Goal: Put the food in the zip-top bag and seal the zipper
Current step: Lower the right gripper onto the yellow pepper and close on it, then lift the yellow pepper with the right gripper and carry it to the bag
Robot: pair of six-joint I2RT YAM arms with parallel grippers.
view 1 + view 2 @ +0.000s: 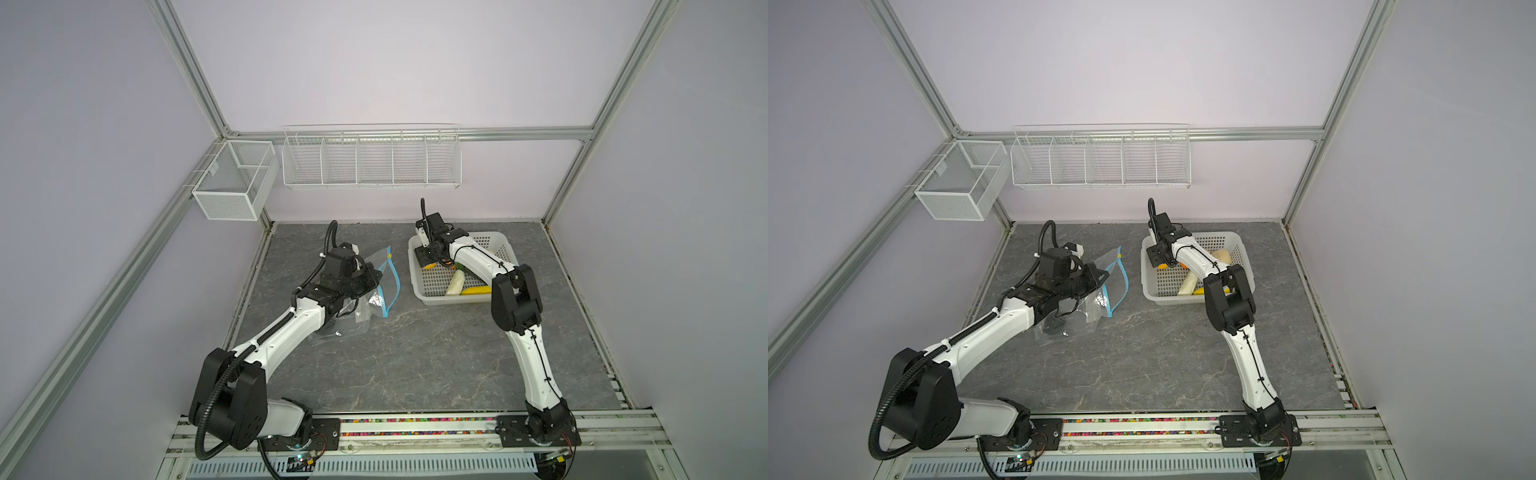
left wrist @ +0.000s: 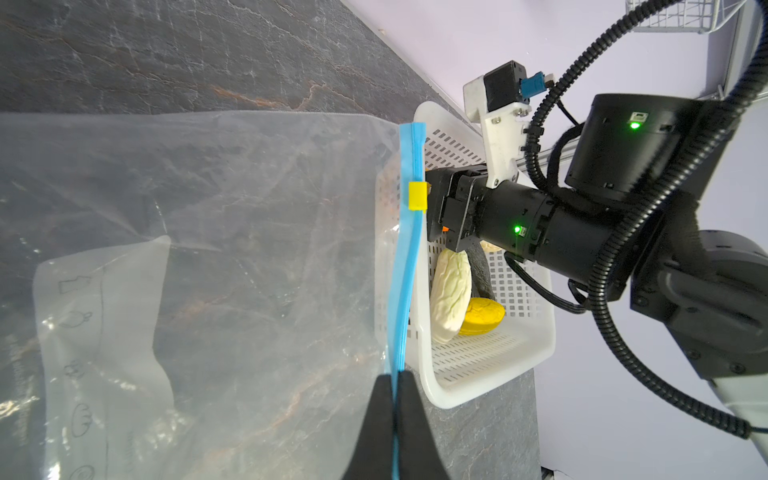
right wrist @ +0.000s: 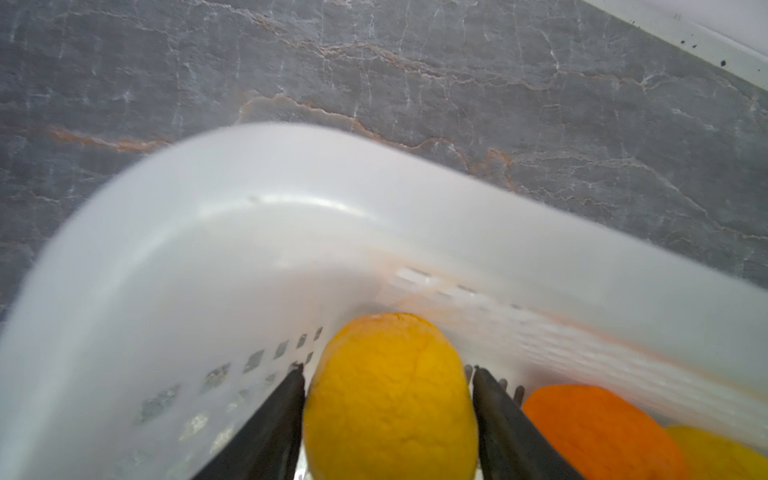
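Presently, the clear, crinkled zip-top bag (image 1: 384, 272) is spread on the veined grey stone-look desk (image 1: 415, 353), left of centre toward the far edge. Its thin blue zipper (image 2: 409, 266) is pinched flat in the closed black left gripper (image 2: 395, 386), and the small yellow slider (image 2: 417, 196) sits farther along the strip. Toward the far right corner, inside the perforated white plastic basket (image 3: 249, 232), a dimpled oval lemon (image 3: 390, 407) is clasped on both sides by the right gripper (image 3: 386, 370). A smooth orange (image 3: 598, 428) lies just beside it.
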